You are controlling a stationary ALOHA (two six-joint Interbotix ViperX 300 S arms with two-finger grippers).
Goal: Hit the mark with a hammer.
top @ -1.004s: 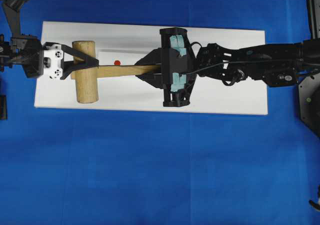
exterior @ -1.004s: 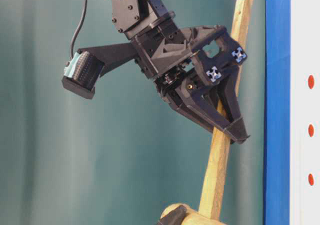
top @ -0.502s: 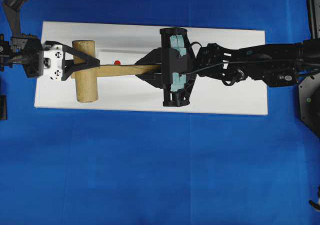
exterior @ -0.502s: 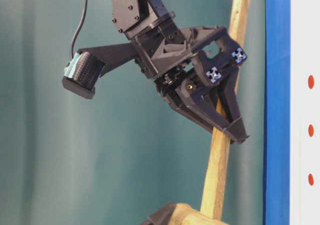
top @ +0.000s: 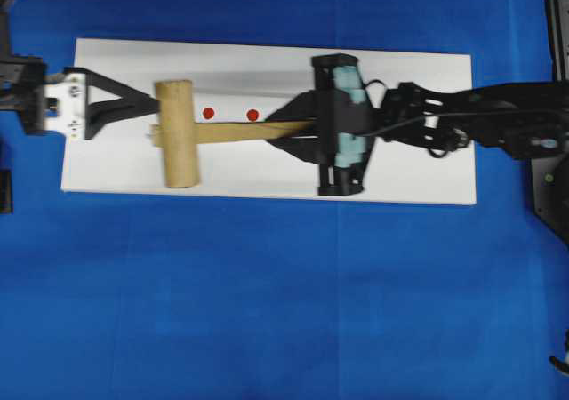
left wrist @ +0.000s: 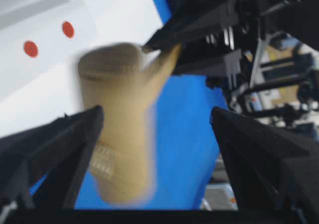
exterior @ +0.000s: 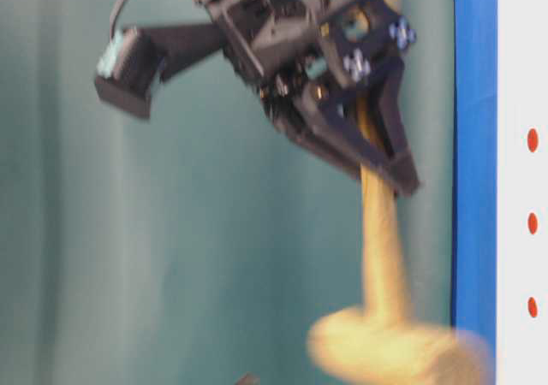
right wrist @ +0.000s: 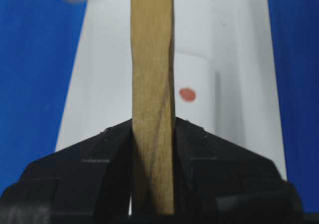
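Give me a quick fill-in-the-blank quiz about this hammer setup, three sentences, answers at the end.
1. The right pincer is shut on the hammer's ______.
2. The left pincer stands ______, holding nothing.
3. In the overhead view, two ______ marks show on the white board beside the hammer head.

Missing words: handle; open; red
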